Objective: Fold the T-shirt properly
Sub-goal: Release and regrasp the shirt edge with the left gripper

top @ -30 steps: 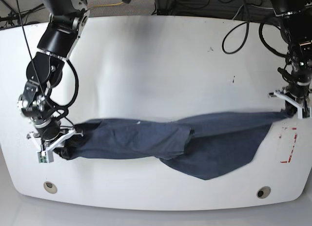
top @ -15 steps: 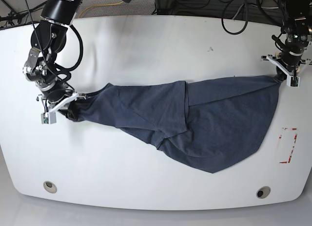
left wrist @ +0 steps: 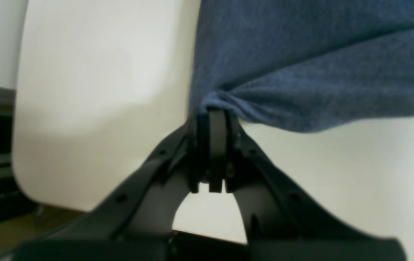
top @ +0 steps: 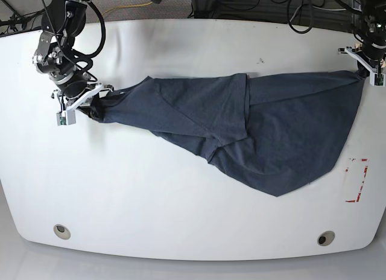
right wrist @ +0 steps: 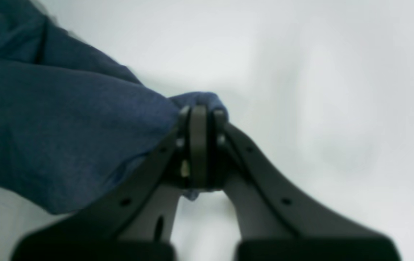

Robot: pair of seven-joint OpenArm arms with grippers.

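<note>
- Slate-blue fabric of the T-shirt [top: 265,129] lies across the middle of the white table [top: 181,213]; I see its lowest point hanging toward the near edge, right of centre.
- Near edge of the table: two round inserts [top: 61,231] are set into the surface, one at each near corner, both well apart from the cloth.
- Red markings [top: 357,180] sit on the table just beside the shirt's right border, not touching it.
- Mid-table: a folded-over panel with a vertical edge crosses the shirt near its centre; the cloth left of that edge narrows toward the right gripper.
- Right gripper [top: 90,105], on the base view's left: I see its jaws closed on a bunched corner of the T-shirt. In the right wrist view, the right gripper [right wrist: 199,119] has its black fingers [right wrist: 199,145] pressed together with blue cloth wrapped over the tips.
- Left gripper [top: 363,67], on the base view's right and farther back: it pinches the shirt's opposite corner near the far right table edge. In the left wrist view, the left gripper [left wrist: 212,117] has its fingers [left wrist: 217,152] clamped tight, the T-shirt [left wrist: 319,65] gathered into a fold at the tips.
- Between both grips the upper hem runs roughly straight and taut.
- Beyond the far table edge: black cables [top: 301,11] lie on the floor.
</note>
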